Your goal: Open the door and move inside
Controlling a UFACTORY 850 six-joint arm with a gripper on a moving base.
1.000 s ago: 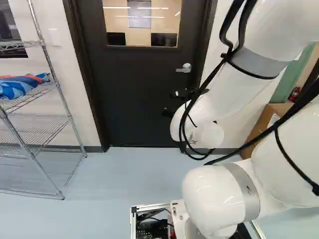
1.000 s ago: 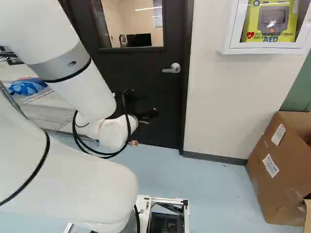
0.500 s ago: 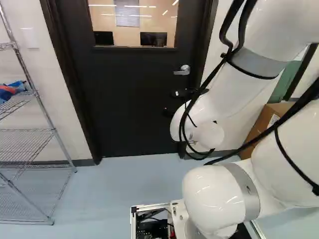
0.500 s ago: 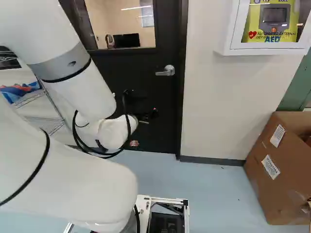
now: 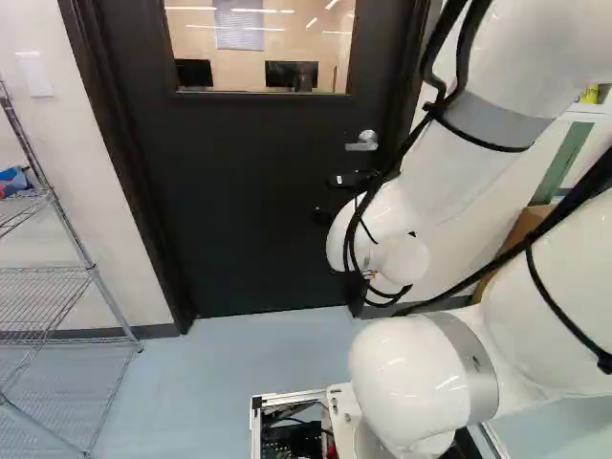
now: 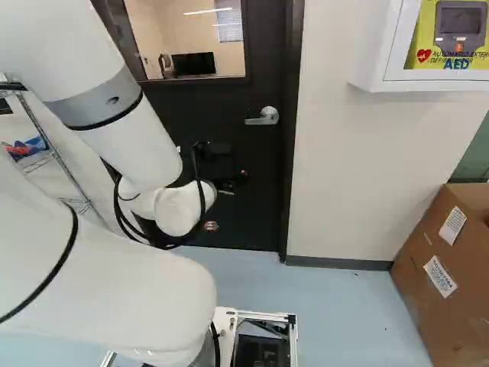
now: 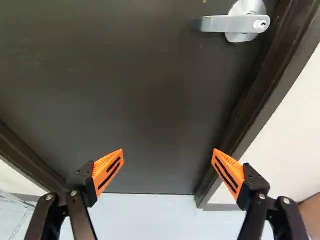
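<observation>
Plainly, one closed door (image 5: pixel 249 191) bears one handle (image 7: pixel 220 24).

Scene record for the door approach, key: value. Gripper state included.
door: dark, windowed, closed
handle: silver lever, level, untouched
gripper: open, fingers wide apart, nothing between them but the view of door and floor
shelving: wire rack, left of door in left base view
box: cardboard, at right of right base view

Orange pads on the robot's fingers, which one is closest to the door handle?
The orange pad on the cardboard box side, the same side of the door as the handle. The other pad is over toward the wire rack.
</observation>
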